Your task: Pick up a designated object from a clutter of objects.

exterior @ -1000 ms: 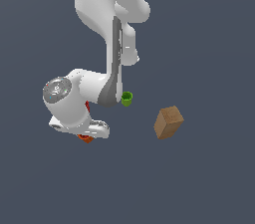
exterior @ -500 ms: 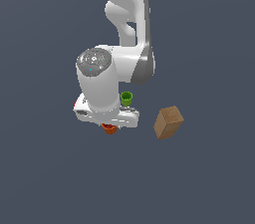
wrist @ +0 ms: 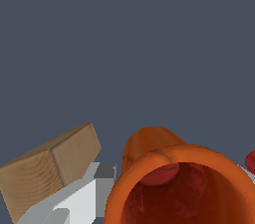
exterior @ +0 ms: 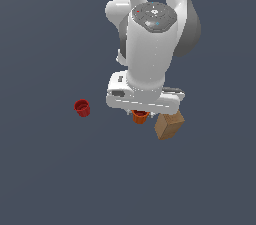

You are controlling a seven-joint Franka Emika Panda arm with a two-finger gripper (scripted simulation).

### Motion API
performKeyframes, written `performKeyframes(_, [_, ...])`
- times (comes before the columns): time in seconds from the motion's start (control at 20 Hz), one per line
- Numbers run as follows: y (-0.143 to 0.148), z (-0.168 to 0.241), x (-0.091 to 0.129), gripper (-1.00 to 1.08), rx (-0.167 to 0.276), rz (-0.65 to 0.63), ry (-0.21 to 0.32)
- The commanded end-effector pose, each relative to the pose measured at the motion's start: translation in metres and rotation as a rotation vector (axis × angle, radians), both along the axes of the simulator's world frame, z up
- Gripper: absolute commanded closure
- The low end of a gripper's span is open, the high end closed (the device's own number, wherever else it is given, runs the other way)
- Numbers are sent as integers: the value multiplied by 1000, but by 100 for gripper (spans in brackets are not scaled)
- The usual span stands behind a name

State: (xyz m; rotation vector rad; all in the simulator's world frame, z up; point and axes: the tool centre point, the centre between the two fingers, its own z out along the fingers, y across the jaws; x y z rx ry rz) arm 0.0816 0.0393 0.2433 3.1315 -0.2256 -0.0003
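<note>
The orange cup (exterior: 140,117) hangs just under my gripper (exterior: 142,111), which is shut on it and holds it off the ground. In the wrist view the orange cup (wrist: 185,184) fills the near field, mouth toward the camera, with one white finger (wrist: 88,197) beside it. The tan box (exterior: 169,124) lies close by on the exterior view's right; it also shows in the wrist view (wrist: 50,166). The red cup (exterior: 82,107) stands alone on the exterior view's left. The green cup is hidden behind the arm.
The white arm (exterior: 152,44) rises over the scene and covers the ground behind it. A red sliver (wrist: 250,161) shows at the edge of the wrist view. The floor is plain dark grey all around.
My gripper has swung from the exterior view's left to the right, carrying the orange cup with it. The red cup is now uncovered and the green cup has gone behind the arm.
</note>
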Motion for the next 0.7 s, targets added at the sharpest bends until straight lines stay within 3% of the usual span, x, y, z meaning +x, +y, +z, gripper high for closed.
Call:
performKeyframes(0.0, [26, 20, -2, 108, -1, -1, 0])
performKeyframes(0.65, [151, 113, -4, 108, 1, -1, 0])
